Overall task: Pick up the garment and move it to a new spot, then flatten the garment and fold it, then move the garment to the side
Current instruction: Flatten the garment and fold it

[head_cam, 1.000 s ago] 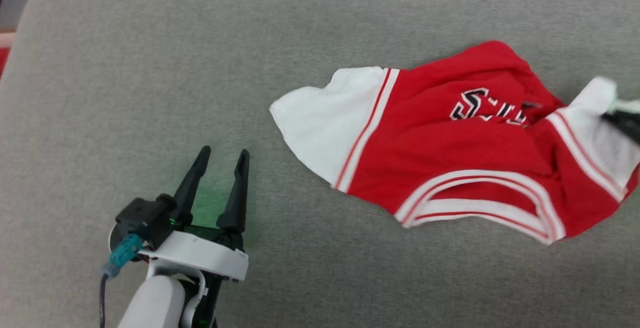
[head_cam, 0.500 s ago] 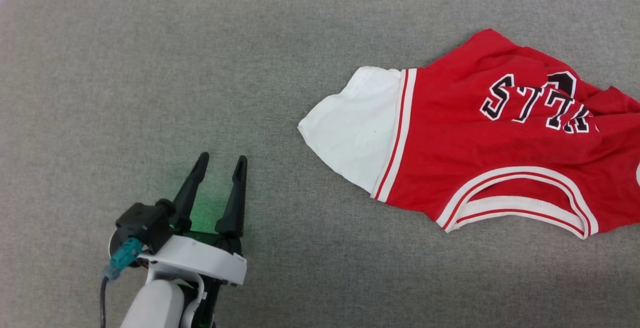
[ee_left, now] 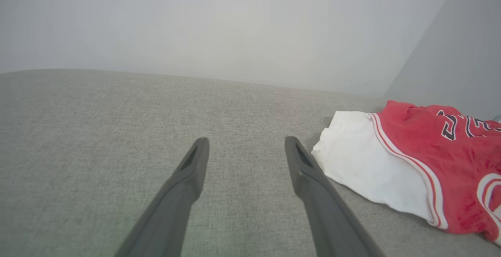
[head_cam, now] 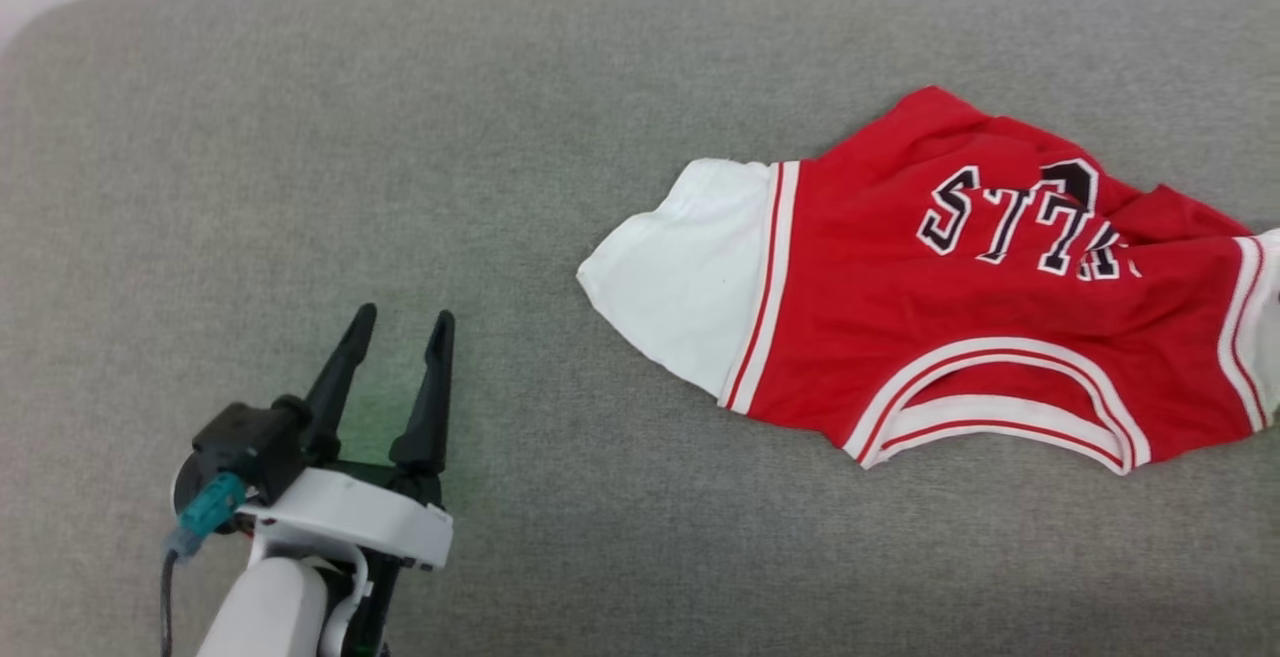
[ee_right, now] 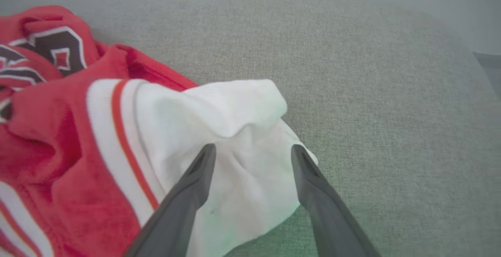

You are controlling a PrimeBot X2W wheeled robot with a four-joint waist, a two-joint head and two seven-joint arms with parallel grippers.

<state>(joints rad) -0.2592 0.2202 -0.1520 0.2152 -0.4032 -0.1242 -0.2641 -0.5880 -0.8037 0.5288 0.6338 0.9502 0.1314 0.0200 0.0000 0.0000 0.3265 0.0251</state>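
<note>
Garment (head_cam: 900, 317) lies crumpled on the grey fabric desk (head_cam: 300, 137), in the right half of the head view; both tools are spread.

Left tool (head_cam: 402, 317) is seen at lower left of the head view, fingers parted, nothing held between them, well apart from the garment. Right tool (ee_right: 253, 148) is spread above a bunched white sleeve (ee_right: 235, 112) near the desk's rounded edge; no cloth is pinched, but contact between fingers and cloth cannot be told. The other white sleeve (head_cam: 680, 277) is pointed toward the left tool. Black lettering (head_cam: 1020, 222) is turned face up and read upside down in the head view. The striped neckline (head_cam: 1000, 397) is turned toward the robot.
</note>
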